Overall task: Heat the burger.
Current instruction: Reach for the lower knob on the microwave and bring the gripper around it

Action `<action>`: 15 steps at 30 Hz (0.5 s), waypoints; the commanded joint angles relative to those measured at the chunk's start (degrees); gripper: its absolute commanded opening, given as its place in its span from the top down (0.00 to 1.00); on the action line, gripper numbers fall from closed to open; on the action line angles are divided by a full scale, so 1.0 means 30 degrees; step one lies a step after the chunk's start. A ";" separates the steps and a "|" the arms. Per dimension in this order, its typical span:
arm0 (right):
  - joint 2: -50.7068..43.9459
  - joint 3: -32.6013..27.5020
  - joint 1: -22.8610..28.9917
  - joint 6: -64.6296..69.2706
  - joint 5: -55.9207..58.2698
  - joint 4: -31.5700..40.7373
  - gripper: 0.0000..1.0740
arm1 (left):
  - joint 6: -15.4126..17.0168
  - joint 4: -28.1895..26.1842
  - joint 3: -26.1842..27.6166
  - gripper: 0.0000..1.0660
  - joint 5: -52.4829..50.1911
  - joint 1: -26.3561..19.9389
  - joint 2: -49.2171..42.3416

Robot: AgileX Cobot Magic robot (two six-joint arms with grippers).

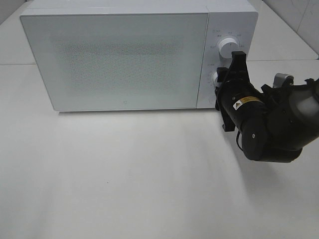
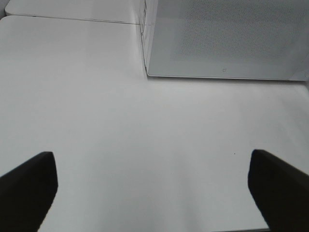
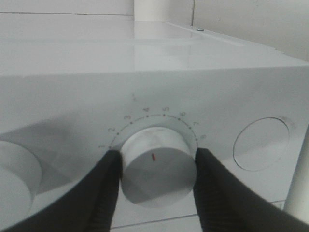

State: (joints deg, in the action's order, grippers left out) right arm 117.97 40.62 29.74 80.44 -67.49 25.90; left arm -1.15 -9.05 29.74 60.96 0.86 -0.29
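Currently, the right gripper (image 3: 158, 162) clamps the numbered knob (image 3: 154, 171) of the microwave (image 1: 124, 55) between its fingers, the left gripper (image 2: 154, 191) stands spread wide above the table (image 2: 120, 145), microwave ahead, and the burger's place cannot be told.

The exterior high camera looks down from above and in front onto the microwave (image 1: 119, 55) and the counter (image 1: 124, 174), far enough back to take in the whole door.

The left wrist camera sits low over the counter (image 2: 120, 121) and faces the microwave's (image 2: 227, 38) lower front corner from some way off. The left hand (image 2: 152, 159) frames its view.

The right wrist camera faces the control panel from very close, with the lower dial (image 3: 158, 164) centred in the right hand (image 3: 157, 155).

The high view shares the door with the left wrist view and the lower dial (image 1: 217, 78) with the right.
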 commanded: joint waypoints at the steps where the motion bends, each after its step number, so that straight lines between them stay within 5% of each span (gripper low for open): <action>1: -0.0267 0.0879 0.0115 0.0057 -0.4908 -0.3915 0.99 | 0.0095 -0.0153 -0.0057 0.06 -0.0057 -0.0095 -0.0229; 15: -0.0267 0.0879 0.0115 -0.1432 -0.4908 -0.3170 0.84 | 0.0095 -0.0153 -0.0057 0.06 -0.0057 -0.0095 -0.0229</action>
State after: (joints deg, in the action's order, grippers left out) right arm 117.97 40.62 29.74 77.75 -67.49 26.13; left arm -1.15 -9.05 29.74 60.96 0.86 -0.29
